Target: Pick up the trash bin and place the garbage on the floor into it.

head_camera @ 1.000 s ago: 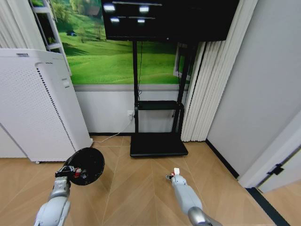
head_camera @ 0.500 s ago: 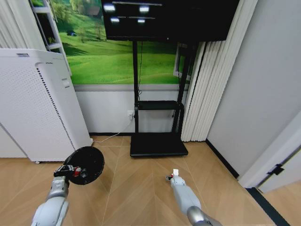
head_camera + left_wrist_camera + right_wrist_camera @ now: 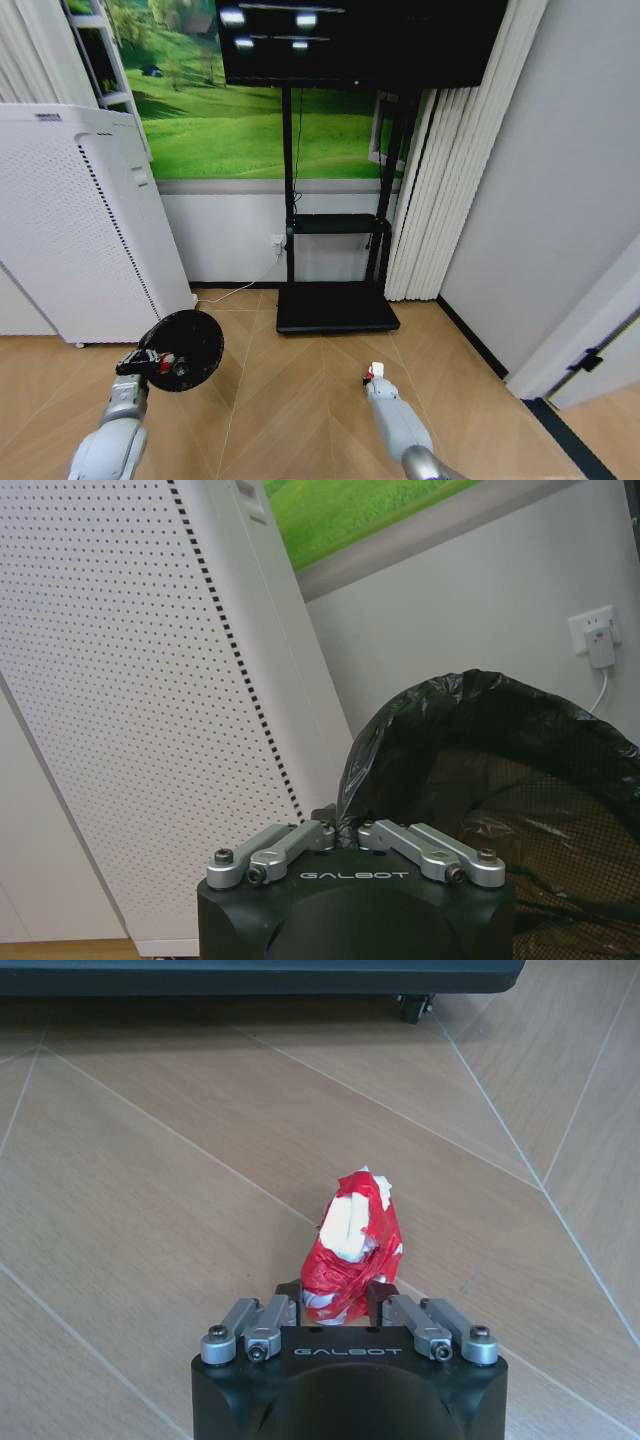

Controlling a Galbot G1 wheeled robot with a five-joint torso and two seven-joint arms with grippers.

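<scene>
left arm reaching forward low on the left, left gripper (image 3: 150, 362) clamped tight, right gripper (image 3: 334, 1298) out front, fingers still closing

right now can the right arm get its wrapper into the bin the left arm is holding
Probably yes. The right gripper is closing on the red-and-white wrapper, the left gripper grips the trash bin by its rim, and only bare floor lies between them.

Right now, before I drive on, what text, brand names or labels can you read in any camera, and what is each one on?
"GALBOT": on the black housing of the left end effector, shut on the rim of the black round liner-lined trash bin.
"GALBOT": on the housing of the right end effector, closing on the red-and-white crumpled wrapper.
A small label on top of the white perforated appliance is too small to read.
</scene>
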